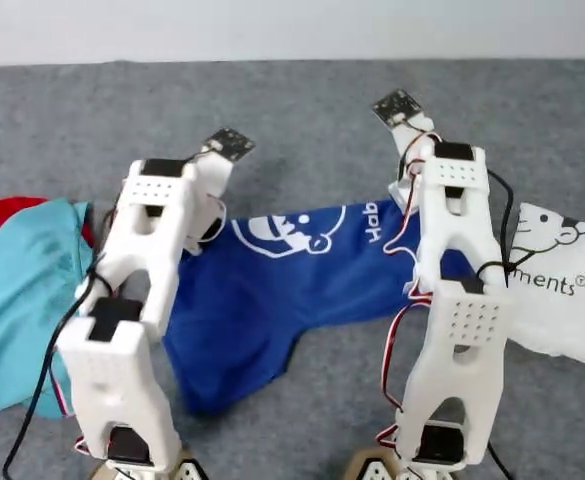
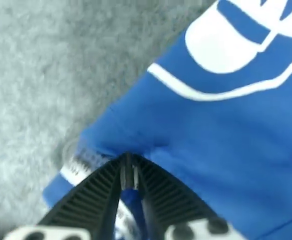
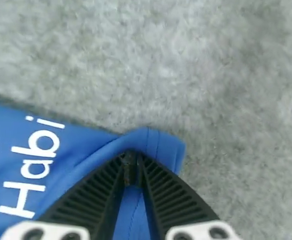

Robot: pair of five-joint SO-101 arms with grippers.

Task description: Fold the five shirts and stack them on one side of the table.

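So far left there's a teal shirt (image 1: 22, 290) lying over a red shirt (image 1: 2, 215), bunched at the table's (image 1: 302, 110) edge and not folded yet. Next over, the left gripper (image 2: 128, 162) is pinched tight on the hem of the blue shirt (image 1: 272, 290), right by the white printed logo. That shirt is the one in play: it's spread flat with its long axis running side to side between the two arms, and the rest of the cloth lies back toward the robot's bases. The right gripper (image 3: 131, 157) is clamped on the other far corner, near the lettering. Both arms are on the far edge, so the fold probably means bringing that edge back toward the bases. A white shirt (image 1: 562, 300) sits rightmost, not touching the blue one.
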